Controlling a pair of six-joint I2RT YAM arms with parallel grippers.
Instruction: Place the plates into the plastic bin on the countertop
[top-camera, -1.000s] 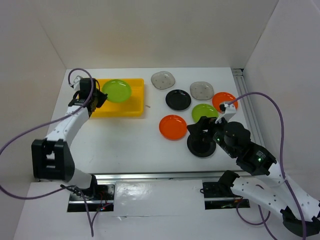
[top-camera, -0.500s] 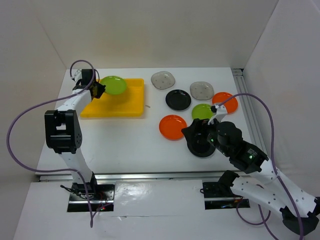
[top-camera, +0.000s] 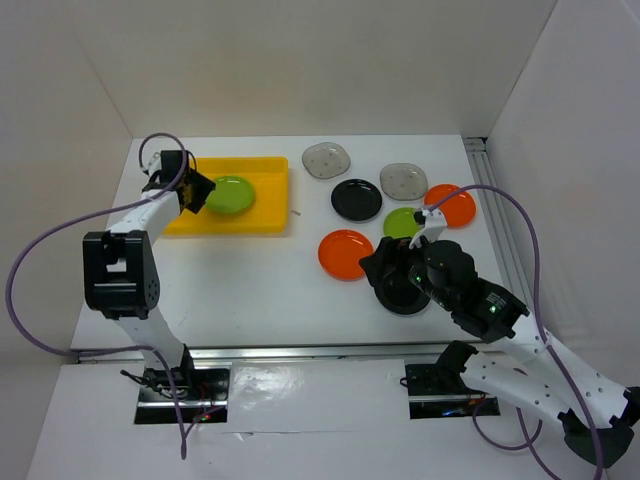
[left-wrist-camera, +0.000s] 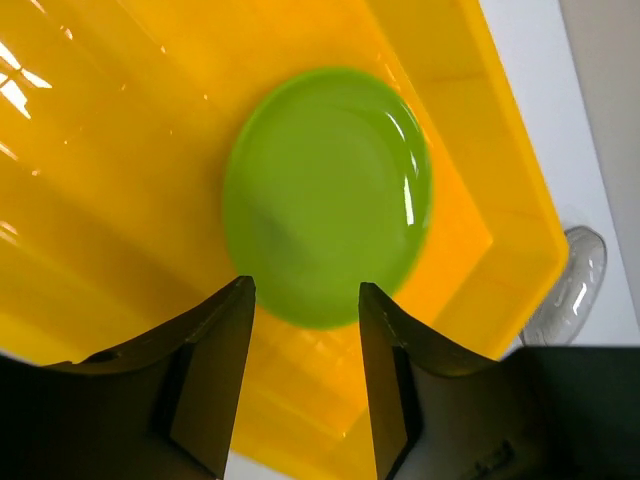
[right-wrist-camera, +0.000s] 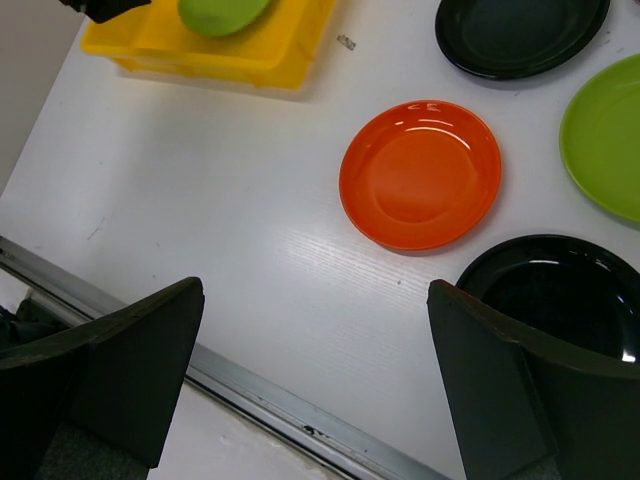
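Note:
A lime green plate (top-camera: 229, 194) lies inside the yellow plastic bin (top-camera: 268, 205) at the back left of the countertop (top-camera: 250, 285). My left gripper (top-camera: 199, 190) hovers at the plate's left edge, open, and the plate (left-wrist-camera: 328, 195) sits just beyond its fingertips over the bin floor (left-wrist-camera: 110, 150). My right gripper (top-camera: 392, 272) stands wide open and empty above a black plate (top-camera: 408, 298). An orange plate (right-wrist-camera: 420, 173) is ahead of it. A second green plate (top-camera: 405, 222), an orange one (top-camera: 452, 203), a black one (top-camera: 356, 199) and two grey ones (top-camera: 326, 159) (top-camera: 403, 180) lie on the countertop.
White walls close in the left, back and right sides. A metal rail (top-camera: 300, 350) runs along the front edge and another (top-camera: 495, 205) along the right side. A tiny scrap (top-camera: 296, 211) lies beside the bin's right wall.
My left gripper has opened and let go of the green plate, which now rests in the bin. My right gripper has drifted slightly left over the black plate.

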